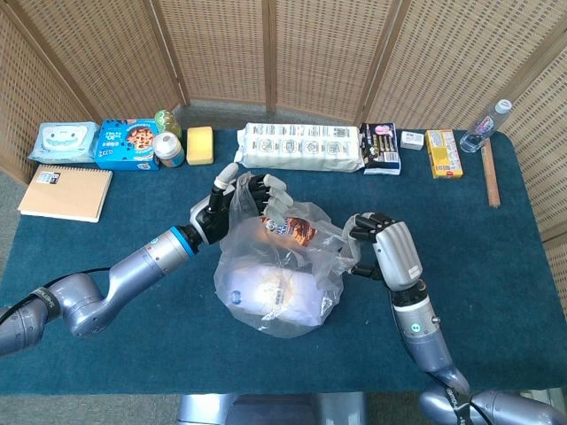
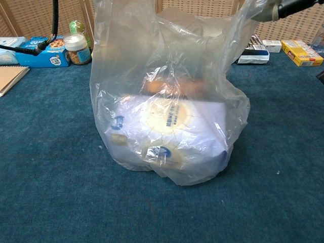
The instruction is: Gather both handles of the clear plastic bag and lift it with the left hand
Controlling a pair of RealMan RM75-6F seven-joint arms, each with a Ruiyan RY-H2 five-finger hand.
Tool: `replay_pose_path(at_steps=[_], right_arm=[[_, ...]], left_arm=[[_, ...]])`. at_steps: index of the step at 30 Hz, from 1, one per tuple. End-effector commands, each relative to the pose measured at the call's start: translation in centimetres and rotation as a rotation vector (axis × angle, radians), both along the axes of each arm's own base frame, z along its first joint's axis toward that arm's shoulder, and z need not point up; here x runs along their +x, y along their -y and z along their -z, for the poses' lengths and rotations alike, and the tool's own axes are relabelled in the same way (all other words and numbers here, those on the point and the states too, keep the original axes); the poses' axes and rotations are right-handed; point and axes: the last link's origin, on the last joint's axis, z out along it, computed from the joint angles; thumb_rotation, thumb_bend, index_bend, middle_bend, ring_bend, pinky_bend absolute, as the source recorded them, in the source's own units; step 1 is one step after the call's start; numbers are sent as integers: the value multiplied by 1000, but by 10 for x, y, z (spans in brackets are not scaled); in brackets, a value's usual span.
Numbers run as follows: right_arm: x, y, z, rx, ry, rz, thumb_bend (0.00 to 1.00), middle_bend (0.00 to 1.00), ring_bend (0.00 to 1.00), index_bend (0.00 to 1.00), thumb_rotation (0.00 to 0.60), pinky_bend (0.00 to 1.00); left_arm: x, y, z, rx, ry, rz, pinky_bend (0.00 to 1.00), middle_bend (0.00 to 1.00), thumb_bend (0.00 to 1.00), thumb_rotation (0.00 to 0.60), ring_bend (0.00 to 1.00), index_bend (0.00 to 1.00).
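The bag point(image 1: 279, 279) is sitting on the table point(image 1: 496, 266), below both sets of fingers. My left hand point(image 1: 239, 199) is pinching 1 handle; my right hand point(image 1: 385, 252) is gripping the other. I'm bringing them together, keeping slack.

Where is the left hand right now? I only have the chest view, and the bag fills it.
Observer: The left hand is at the far-left top of the clear plastic bag, fingers curled around that handle.
Operator: And the right hand? I see only a sliver at the top corner.
Observer: The right hand is at the bag's right side, pinching the other handle.
Operator: Are the two handles together?
Observer: No, the bag's open mouth lies between them, and the bag's base sits on the blue table.
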Motion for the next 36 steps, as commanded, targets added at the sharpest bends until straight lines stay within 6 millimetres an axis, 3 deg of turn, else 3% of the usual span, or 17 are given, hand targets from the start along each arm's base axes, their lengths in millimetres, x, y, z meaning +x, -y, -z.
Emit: replay_pose_path(at_steps=[1,13,18,21,24,28,31,36], right_arm=[[3,2,-7,-3,14,-3,251,579,551,834,600,537],[13,8,-32,-26,30,-28,251,586,551,836,600,538],[6,8,-29,-19,8,-28,250,583,544,818,600,529],[-1,8,-22,-4,-28,-31,248,560,525,706,600,496],[-4,9,-14,16,-46,-35,246,488,463,497,600,433],[-6,13,-6,16,-96,-52,242,387,356,302,600,338],[-6,16,1,8,-124,-60,229,333,298,215,600,294],[-3,16,8,35,-87,-49,207,286,244,194,600,238]], left_arm=[[-1,0,-1,0,-1,-1,388,407,176,0,390,350],[-2,4,-2,-11,10,5,388,407,176,0,390,350],[-2,2,-4,-8,18,4,388,407,177,0,390,350],[0,2,-5,-6,25,6,388,407,176,0,390,349],[0,2,-4,-9,26,6,388,407,177,0,390,350],[0,1,-4,-9,29,4,388,407,176,0,390,350],[0,1,-5,-7,29,-1,388,407,177,0,390,350],[-1,0,-5,-8,30,-7,388,407,176,0,390,350]])
